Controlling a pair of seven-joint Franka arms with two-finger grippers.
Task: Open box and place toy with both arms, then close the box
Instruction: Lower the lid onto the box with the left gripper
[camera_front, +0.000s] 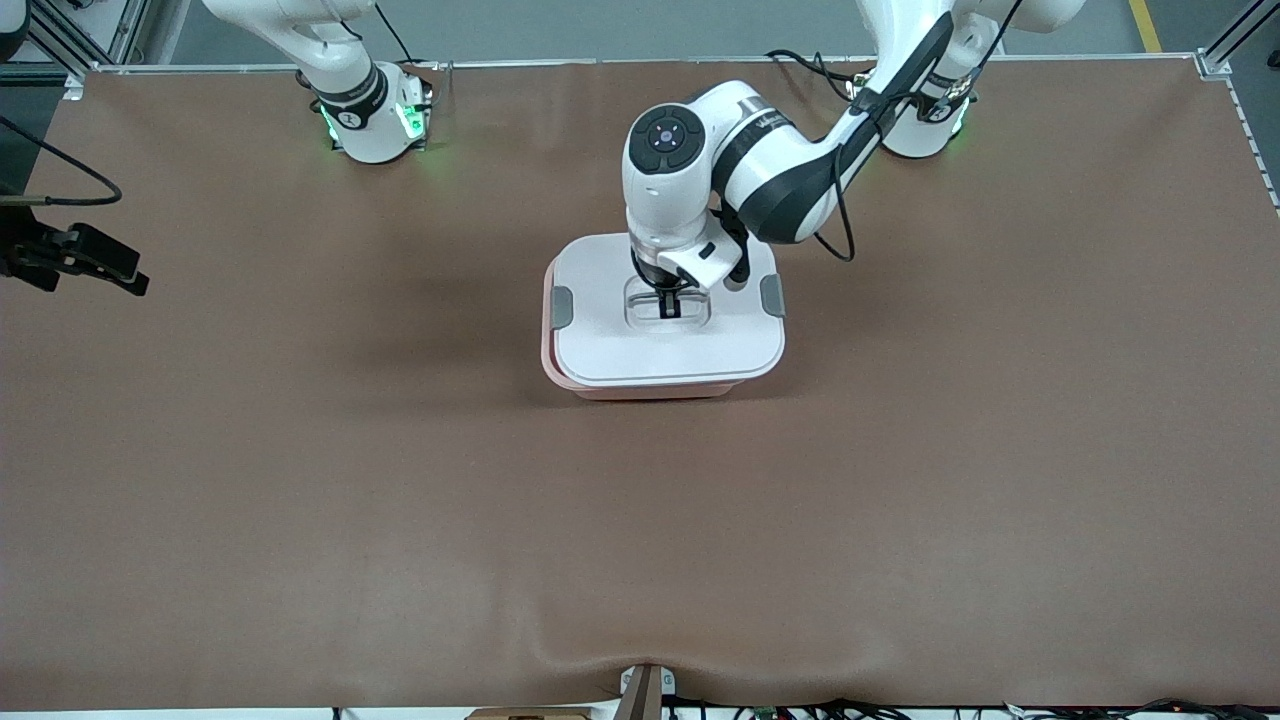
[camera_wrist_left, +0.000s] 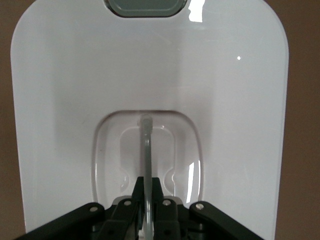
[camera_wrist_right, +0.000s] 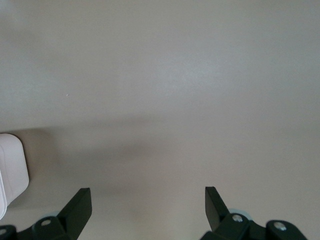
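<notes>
It was a robotics lab or test cell. Two white robot arms (camera_front: 760, 170) were bolted along one edge of a wide table (camera_front: 300, 480) covered in a brown mat, framed by aluminium rails (camera_front: 1235, 45), with loose cables (camera_front: 820, 708) at its edge and a painted concrete floor (camera_front: 650, 28).

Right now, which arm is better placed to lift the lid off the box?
Left. The left gripper is already shut on the handle in the lid. The right gripper waits open at the right arm's end of the table.
</notes>
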